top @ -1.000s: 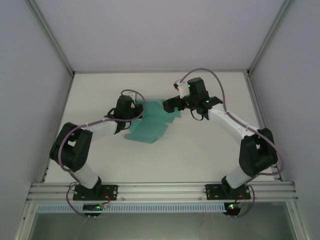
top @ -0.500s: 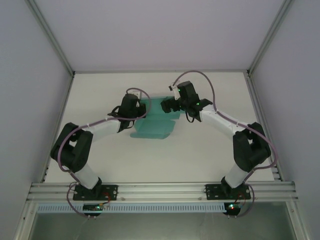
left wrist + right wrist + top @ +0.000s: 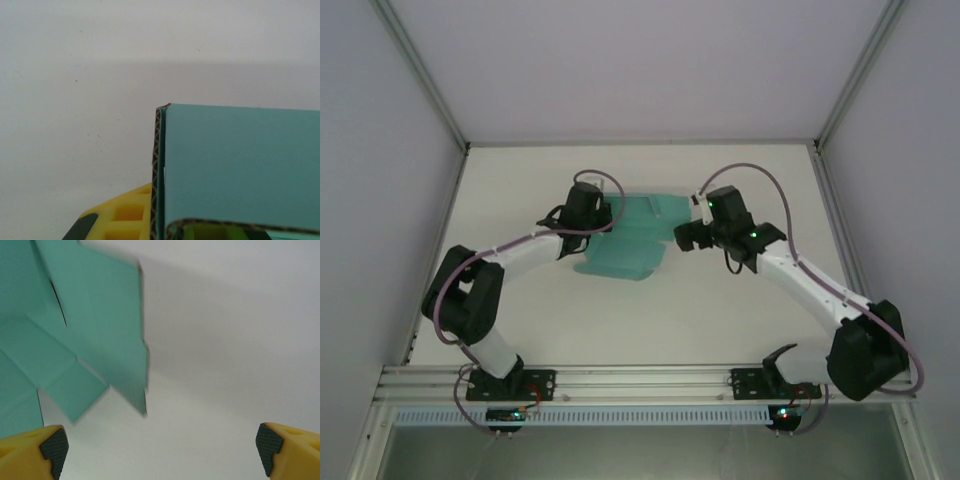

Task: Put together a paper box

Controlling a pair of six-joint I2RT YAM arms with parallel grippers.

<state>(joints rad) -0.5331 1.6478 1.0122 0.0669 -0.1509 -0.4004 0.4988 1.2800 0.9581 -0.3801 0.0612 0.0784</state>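
One white worktop (image 3: 720, 310) carries the paper box (image 3: 632, 242), a part-folded teal sheet lying between the two arms, probably so each can work a side. The left hand (image 3: 590, 212) reaches in low at its left edge, clamped on a raised panel, seemingly to steady it for folding. The right hand (image 3: 160, 447) hovers just off the right flaps, fingers (image 3: 52, 447) spread wide, holding nothing.
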